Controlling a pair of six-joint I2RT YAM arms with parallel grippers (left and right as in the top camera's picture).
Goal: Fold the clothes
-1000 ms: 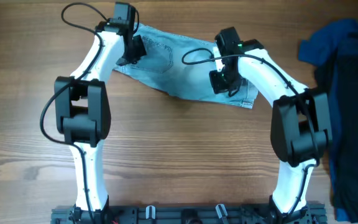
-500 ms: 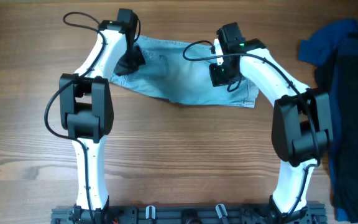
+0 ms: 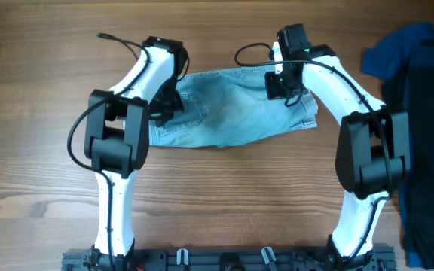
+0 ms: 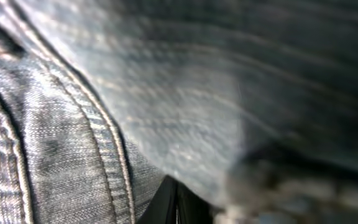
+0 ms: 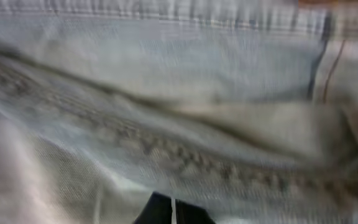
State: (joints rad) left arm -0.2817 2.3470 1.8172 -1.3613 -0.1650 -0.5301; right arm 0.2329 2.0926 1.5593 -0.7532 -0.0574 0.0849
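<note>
The light blue denim shorts [image 3: 232, 109] lie spread on the wooden table at its far middle. My left gripper [image 3: 166, 102] is over their left end and shut on the cloth; the left wrist view is filled with denim and a stitched seam [image 4: 110, 143], with the closed fingertips [image 4: 176, 205] at the bottom. My right gripper [image 3: 286, 84] is at the shorts' upper right edge and shut on the cloth; the right wrist view shows blurred denim [image 5: 179, 93] over its closed fingertips [image 5: 173, 214].
A pile of dark blue and navy garments [image 3: 420, 113] lies along the right edge of the table [image 3: 224, 196]. Both arms reach in from the near edge.
The left gripper has moved toward me with the shorts. The shorts now lie flatter and more level.
</note>
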